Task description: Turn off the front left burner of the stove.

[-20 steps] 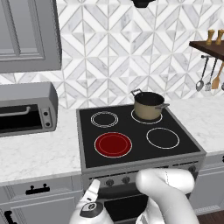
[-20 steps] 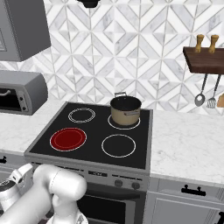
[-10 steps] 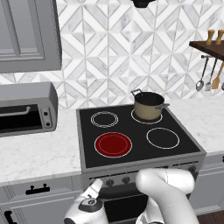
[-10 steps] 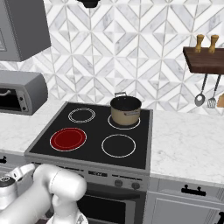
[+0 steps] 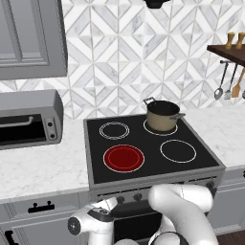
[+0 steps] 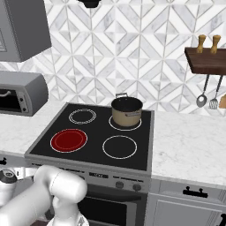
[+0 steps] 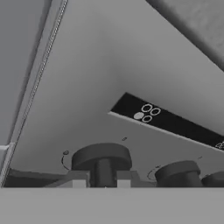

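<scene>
Pot sits on the stove's rear right zone, diagonally behind the red-glowing front left burner, while the gripper grasps 1 dark knob.

Even, bright, shadowless rendered light in both base views; the hand view is dim, grey and softly blurred close up.

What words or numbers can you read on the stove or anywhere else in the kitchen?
No words or numbers can be read in any view.
The stove has a black label strip on its front panel showing small circles, no letters.
Marks around the knob are too small to read.
</scene>
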Robot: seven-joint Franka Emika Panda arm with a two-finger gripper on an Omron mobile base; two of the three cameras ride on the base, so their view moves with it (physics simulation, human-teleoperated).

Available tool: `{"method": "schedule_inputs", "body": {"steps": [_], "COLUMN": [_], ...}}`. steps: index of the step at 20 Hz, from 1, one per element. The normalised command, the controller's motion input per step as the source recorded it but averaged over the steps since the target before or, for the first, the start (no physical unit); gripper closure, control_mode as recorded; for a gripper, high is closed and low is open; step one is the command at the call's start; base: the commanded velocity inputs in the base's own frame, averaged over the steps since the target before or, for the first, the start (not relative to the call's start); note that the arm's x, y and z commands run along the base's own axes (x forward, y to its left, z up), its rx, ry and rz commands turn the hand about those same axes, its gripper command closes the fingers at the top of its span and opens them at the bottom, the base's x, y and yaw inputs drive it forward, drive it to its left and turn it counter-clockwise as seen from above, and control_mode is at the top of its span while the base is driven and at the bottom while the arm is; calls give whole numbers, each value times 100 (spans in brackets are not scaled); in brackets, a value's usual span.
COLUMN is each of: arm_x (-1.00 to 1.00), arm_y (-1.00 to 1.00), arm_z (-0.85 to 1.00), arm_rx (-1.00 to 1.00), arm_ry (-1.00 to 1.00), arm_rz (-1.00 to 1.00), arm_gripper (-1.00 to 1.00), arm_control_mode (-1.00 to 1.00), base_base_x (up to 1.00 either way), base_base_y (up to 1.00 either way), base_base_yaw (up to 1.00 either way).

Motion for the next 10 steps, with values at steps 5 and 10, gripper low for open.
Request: {"method": "schedule_inputs", "body": {"steps": [5, 10], "arm_x": [0, 0], "arm_y": [-29, -26], "arm_z": [0, 0], "arm_rx": [38, 32], "arm_ry": [5, 3], "arm_rz": [-30, -28], "arm_gripper": [100, 100], "arm_control_mode": [-100, -100], "base_base_x": [0, 0], "base_base_y": [0, 0], "base_base_yaw": [0, 0]}}
